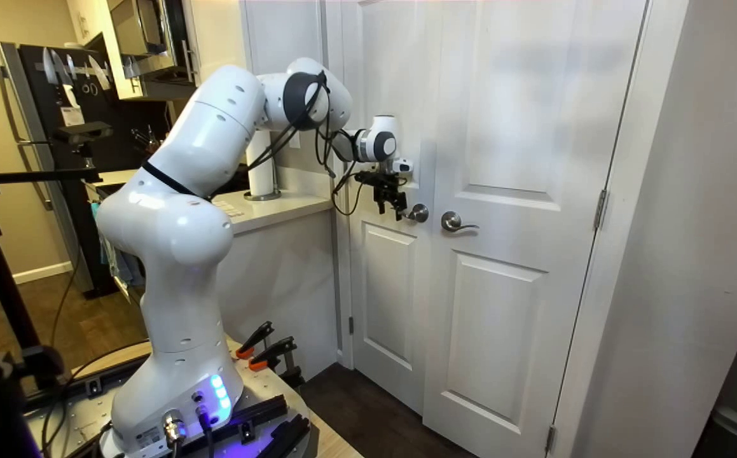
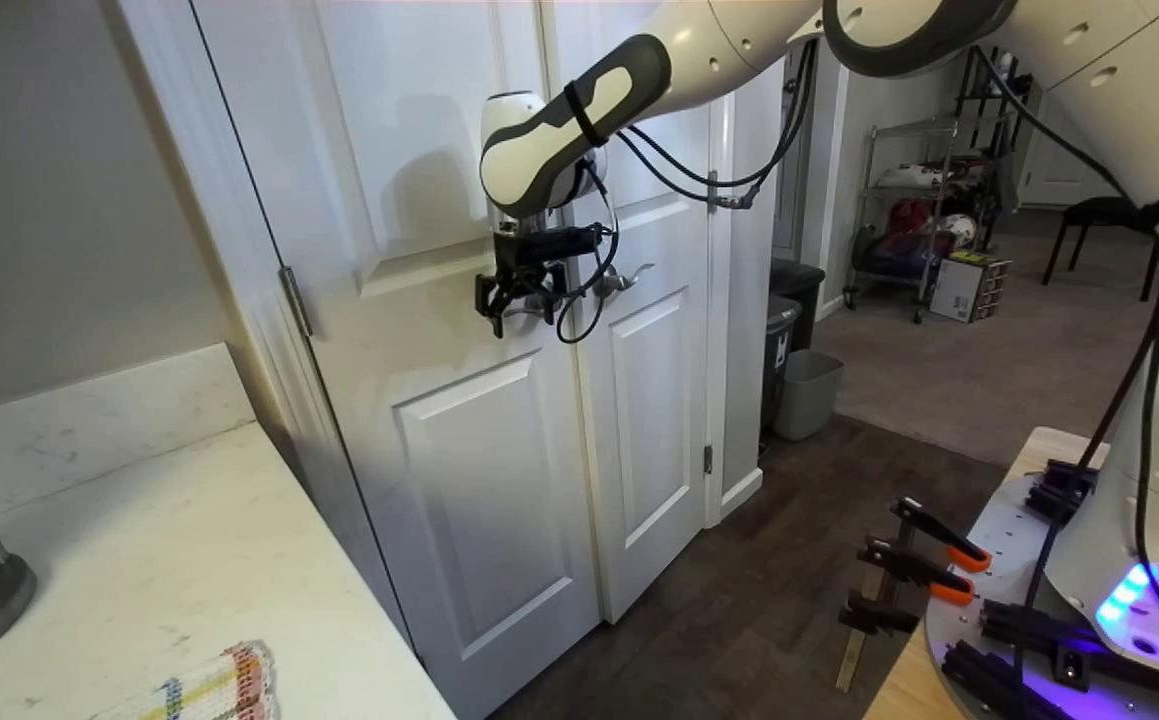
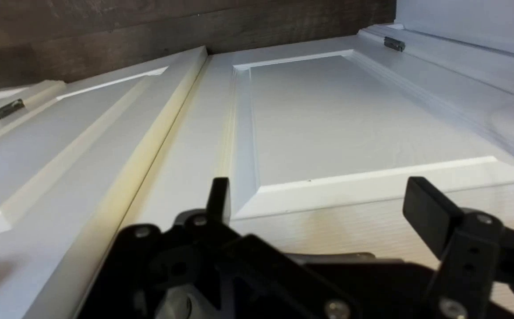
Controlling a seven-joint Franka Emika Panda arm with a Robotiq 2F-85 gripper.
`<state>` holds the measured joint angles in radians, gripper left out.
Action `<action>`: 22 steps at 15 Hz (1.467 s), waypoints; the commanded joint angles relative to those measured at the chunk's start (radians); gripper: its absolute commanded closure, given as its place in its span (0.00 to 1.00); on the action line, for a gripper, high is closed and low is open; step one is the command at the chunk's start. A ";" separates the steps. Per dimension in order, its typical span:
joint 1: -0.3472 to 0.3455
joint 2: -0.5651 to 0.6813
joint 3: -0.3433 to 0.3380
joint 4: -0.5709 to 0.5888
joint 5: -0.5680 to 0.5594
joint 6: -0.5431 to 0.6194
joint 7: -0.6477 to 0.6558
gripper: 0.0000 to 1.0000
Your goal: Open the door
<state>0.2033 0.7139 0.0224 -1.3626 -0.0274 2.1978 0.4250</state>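
One door (image 1: 388,283): white and paneled, it stands at left of a pair, hinged on its left near the counter (image 1: 298,207).
Matching leaf (image 1: 498,318): at right, its inner edge sits slightly forward of the door's, a lever handle (image 1: 452,221) fixed near its left side.
Gripper (image 3: 319,204): jaws spread wide and pointing down in front of the door, it has hold of nothing.
Silver handle (image 1: 419,213): near the door's right edge, it is partly hidden behind the gripper; contact cannot be told.
Robot arm (image 1: 180,210): white, it stands at a wooden table (image 2: 909,685), arched toward the door.
Clamps (image 2: 909,563): black and orange, at the table's edge.
Wire shelf (image 2: 914,128): loaded, far right.
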 commanded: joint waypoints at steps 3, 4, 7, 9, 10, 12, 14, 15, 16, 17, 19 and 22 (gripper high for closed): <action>-0.011 -0.103 -0.034 -0.135 0.113 0.115 0.183 0.00; -0.011 -0.119 -0.045 -0.150 0.125 0.133 0.215 0.00; -0.005 -0.156 -0.082 -0.174 0.134 0.151 0.337 0.00; 0.004 -0.166 -0.105 -0.179 0.119 0.158 0.440 0.00; 0.010 -0.168 -0.115 -0.177 0.104 0.153 0.487 0.00; 0.014 -0.169 -0.124 -0.177 0.088 0.145 0.553 0.00; 0.013 -0.163 -0.124 -0.177 0.080 0.139 0.606 0.00; 0.011 -0.160 -0.121 -0.181 0.081 0.139 0.624 0.00; 0.009 -0.155 -0.117 -0.186 0.084 0.139 0.641 0.00; 0.009 -0.151 -0.116 -0.190 0.083 0.141 0.656 0.00; 0.008 -0.144 -0.112 -0.199 0.084 0.150 0.676 0.00; 0.009 -0.134 -0.109 -0.206 0.083 0.159 0.692 0.00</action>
<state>0.2117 0.5874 -0.0905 -1.5358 0.0710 2.3199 1.0718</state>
